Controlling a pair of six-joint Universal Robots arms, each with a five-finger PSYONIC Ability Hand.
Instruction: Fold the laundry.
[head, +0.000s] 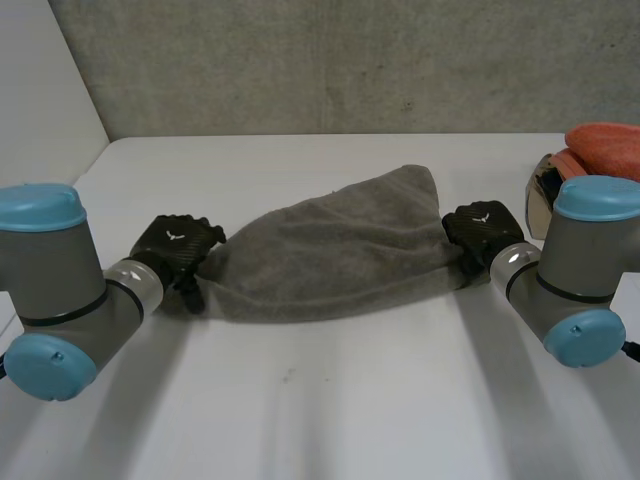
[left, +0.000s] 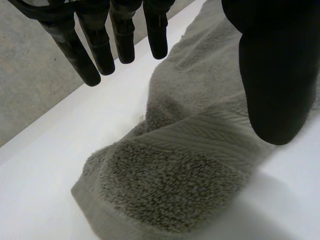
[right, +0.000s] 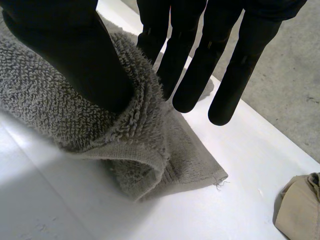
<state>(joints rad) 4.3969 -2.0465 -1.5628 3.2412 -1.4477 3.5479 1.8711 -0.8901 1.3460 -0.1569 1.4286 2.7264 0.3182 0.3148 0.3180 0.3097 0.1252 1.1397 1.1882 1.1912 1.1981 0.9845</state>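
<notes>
— Grey towel (head: 330, 250): where?
— Across the middle of the white table (head: 320, 400), stretched lengthwise from side to side, somewhat bunched, narrower towards the left end.
— And relative to the hands?
— Bracketed by both. Left hand (head: 178, 243) right at the left short end, right hand (head: 483, 230) right at the right short end. Equally near, by the look of it; no reaching needed on either side.
— Hold on the left?
— None. Fingers (left: 100, 50) straight and spread over bare table just beside the towel's edge, thumb (left: 272, 75) above the pile, with a wide gap in between. Released, with the towel's end loose under the palm.
— On the right?
— Grasping, seemingly. Thumb (right: 75, 55) pressed into a raised fold of that end, fingers (right: 192, 75) straight on the far side of the ridge, the nearest tucked behind it. Reads as a pinch on the edge, with the corner flat on the table just beyond the fingertips.
— So what to work from for the fold?
— The long axis, hand to hand. Probably best halved by bringing one short end over onto the other. Calls for the left to take hold of its end first, most likely.
— Anything else nearby?
— An orange cloth (head: 605, 145) past the right arm, well apart from the towel.
</notes>
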